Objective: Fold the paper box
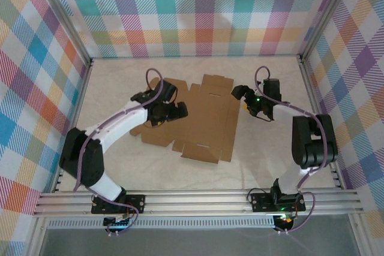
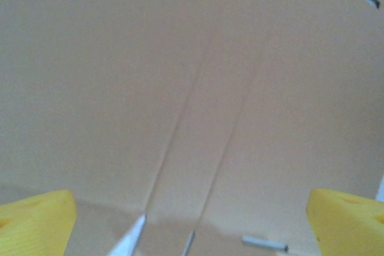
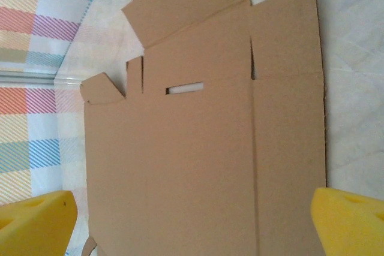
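Top external: paper box (image 1: 198, 118) lies flat, unfolded.

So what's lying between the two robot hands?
The flat paper box lies between the left gripper and the right gripper, unfolded on the table; the top view shows it.

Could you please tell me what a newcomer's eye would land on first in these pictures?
First, the paper box, a flat brown cardboard sheet with flaps and a slot, lying unfolded in the middle of the table. Next, the left gripper close over its left part and the right gripper at its right edge, both open, with yellow fingers. The bright plaid walls around it also stand out.
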Controlling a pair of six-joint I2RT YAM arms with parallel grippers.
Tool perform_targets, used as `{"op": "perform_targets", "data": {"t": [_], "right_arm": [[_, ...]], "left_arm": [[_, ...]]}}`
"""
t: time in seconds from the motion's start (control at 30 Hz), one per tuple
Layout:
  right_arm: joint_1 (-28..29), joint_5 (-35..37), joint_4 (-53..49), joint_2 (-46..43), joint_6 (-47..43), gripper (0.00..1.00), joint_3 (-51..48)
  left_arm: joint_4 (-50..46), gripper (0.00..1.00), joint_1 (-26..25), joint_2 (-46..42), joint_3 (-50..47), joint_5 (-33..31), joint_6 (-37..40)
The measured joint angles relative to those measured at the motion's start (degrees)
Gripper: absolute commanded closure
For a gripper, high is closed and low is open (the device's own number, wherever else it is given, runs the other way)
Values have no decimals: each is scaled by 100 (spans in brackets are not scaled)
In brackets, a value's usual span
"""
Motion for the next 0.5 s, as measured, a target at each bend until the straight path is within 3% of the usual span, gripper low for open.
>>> {"op": "perform_targets", "data": {"t": [0.2, 0.5], "right_arm": [[37, 13, -94, -831, 157, 1, -835], [428, 120, -743, -1480, 503, 2, -1523]], "left_arm": [[-101, 22, 595, 1180, 730, 31, 654], [-13, 48, 632, 1626, 446, 223, 763]]}}
